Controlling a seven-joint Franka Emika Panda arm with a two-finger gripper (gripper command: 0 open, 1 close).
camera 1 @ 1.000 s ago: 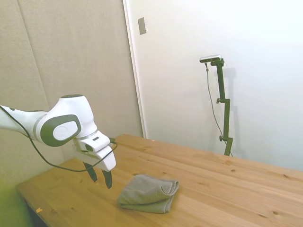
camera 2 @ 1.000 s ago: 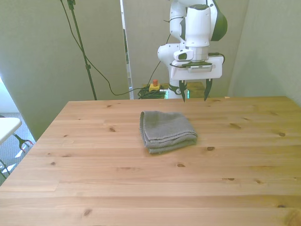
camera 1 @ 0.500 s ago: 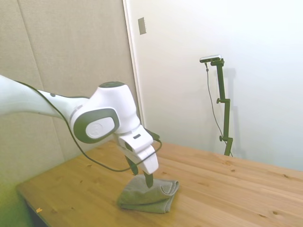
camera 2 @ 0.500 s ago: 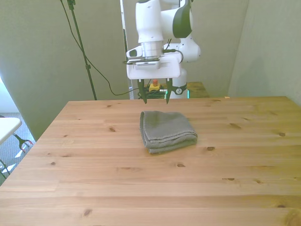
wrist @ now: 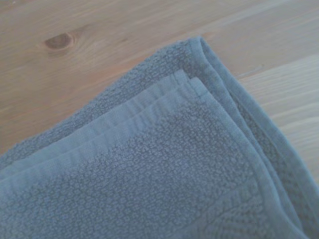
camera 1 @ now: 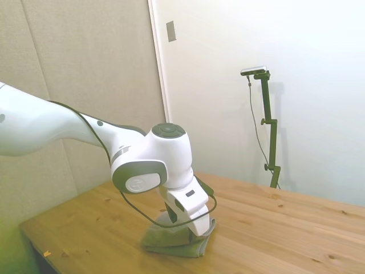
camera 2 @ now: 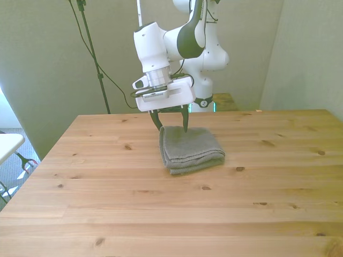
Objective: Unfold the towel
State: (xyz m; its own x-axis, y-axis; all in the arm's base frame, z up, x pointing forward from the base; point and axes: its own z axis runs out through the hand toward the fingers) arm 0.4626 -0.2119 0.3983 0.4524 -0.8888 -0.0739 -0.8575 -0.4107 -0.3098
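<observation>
While the side view a second earlier had the arm hanging back off the cloth's left side, now the gripper (camera 1: 191, 224) had swung right over the towel (camera 1: 171, 240), its white body low and covering much of the folded gray bundle, which lay in the same spot on the wooden table (camera 1: 274, 228); one dark finger showed left of the hand in this view. Over to the front view, and the change was plain: the gripper (camera 2: 171, 121), which had been off toward the front view's right and then above the table's far edge, had come down and leaned in over the far left corner of the towel (camera 2: 190, 150), jaws spread apart, one dark fingertip just off the cloth's far left corner and the other at or just above its far edge, nothing caught between them. The towel had not shifted; it sat folded in layers near the middle of the table (camera 2: 161, 214), its stacked edges showing along the near side. From the wrist view, the towel (wrist: 164, 184) filled most of the picture, a corner of it with several hemmed layers stacked one upon another, bare wood (wrist: 99, 55) with a dark knot beyond it.
</observation>
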